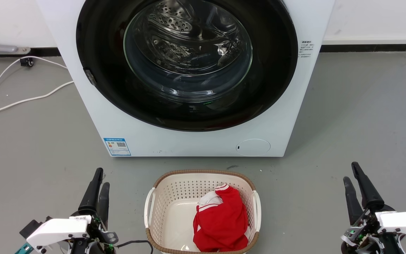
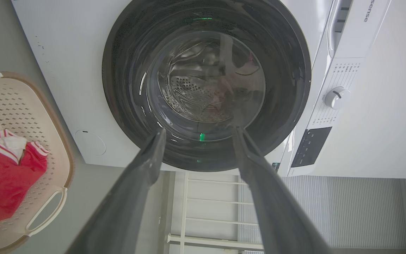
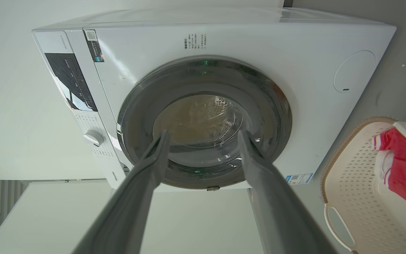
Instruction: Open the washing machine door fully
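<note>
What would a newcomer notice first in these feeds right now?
The glossy black washing machine door, shut on the white washing machine, dominates the top of the head view. On the grey floor before it sits a cream basket holding a red garment. The left gripper and right gripper are open at the lower corners, touching nothing.

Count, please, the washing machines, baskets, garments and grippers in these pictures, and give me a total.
Washing machine: 1
Basket: 1
Red garment: 1
Grippers: 2, left gripper and right gripper
Total: 5
</note>
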{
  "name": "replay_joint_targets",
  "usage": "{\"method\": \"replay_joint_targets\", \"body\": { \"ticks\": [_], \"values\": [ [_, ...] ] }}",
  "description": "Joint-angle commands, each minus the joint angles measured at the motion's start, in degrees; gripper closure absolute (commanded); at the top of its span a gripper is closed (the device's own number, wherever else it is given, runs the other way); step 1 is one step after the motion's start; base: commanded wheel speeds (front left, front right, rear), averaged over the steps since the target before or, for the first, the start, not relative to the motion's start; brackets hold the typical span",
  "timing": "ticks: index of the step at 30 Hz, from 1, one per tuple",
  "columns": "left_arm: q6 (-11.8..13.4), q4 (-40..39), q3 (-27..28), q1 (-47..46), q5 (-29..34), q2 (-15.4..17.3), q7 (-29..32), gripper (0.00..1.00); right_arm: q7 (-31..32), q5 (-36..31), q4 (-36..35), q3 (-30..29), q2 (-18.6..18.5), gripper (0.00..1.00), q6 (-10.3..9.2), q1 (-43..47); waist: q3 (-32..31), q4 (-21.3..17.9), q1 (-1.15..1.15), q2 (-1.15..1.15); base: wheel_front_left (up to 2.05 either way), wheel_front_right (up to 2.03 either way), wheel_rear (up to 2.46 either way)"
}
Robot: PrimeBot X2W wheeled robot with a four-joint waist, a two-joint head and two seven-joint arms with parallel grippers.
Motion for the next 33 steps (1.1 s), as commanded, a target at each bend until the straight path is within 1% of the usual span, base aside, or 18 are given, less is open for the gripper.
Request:
{"method": "replay_joint_targets", "body": {
  "ticks": [1, 4, 7, 11, 18, 24, 27, 28, 33],
  "values": [
    [-0.1, -2.0, -0.2, -1.2, 0.5, 0.2, -0.8, 0.00, -0.8, -1.0, -1.6, 0.5, -0.1, 0.00, 0.00, -0.8, 0.0, 0.0, 0.00, 0.00, 0.00, 0.00, 0.00],
    [-0.1, -3.4, -0.3, -1.2, 2.4, 0.2, -1.7, 0.00, -1.7, -3.2, -2.3, 0.5, -0.1, 0.00, 0.00, -0.8, 0.0, 0.0, 0.00, 0.00, 0.00, 0.00, 0.00],
    [-0.1, -4.9, -0.3, -1.4, 5.5, 0.2, -2.5, 0.00, -2.5, -6.9, -3.4, 0.5, -0.1, 0.00, 0.00, -0.8, 0.1, 0.0, 0.00, 0.00, 0.00, 0.00, 0.00],
    [-0.1, -6.8, -0.5, -1.8, 10.7, 0.2, -3.5, 0.00, -3.5, -13.8, -5.3, 0.5, -0.1, 0.00, 0.00, -0.6, 0.1, 0.1, 0.00, 0.00, 0.00, 0.00, 0.00],
    [-0.1, -9.6, -1.9, -2.3, 21.3, 1.5, -5.2, 0.00, -5.3, -26.5, -8.7, 0.8, -0.1, 0.00, 0.00, -0.5, 0.1, 0.3, 0.00, 0.00, 0.00, 0.00, 0.00],
    [-0.1, -10.9, -2.9, -2.0, 29.9, 1.9, -6.6, 0.00, -6.6, -38.0, -10.2, 1.8, -0.1, 0.00, 0.00, 0.2, 0.1, 0.5, 0.00, 0.00, 0.00, 0.00, 0.00],
    [-0.1, -11.0, -3.6, -1.9, 33.3, 2.0, -7.3, 0.00, -7.3, -41.7, -10.4, 2.1, -0.1, 0.00, 0.00, 0.7, 0.1, 0.5, 0.00, 0.00, 0.00, 0.00, 0.00],
    [-0.1, -11.0, -4.2, -1.8, 36.6, 2.2, -7.9, 0.00, -7.9, -44.4, -10.4, 2.2, -0.1, 0.00, 0.00, 1.0, 0.1, 0.6, 0.00, 0.00, 0.00, 0.00, 0.00],
    [-0.1, -10.9, -4.9, -1.7, 41.8, 2.6, -8.9, 0.00, -8.7, -48.9, -10.3, 2.5, -0.1, 0.00, 0.00, 1.3, 0.1, 0.6, 0.00, 0.00, 0.00, 0.00, 0.00]
  ]
}}
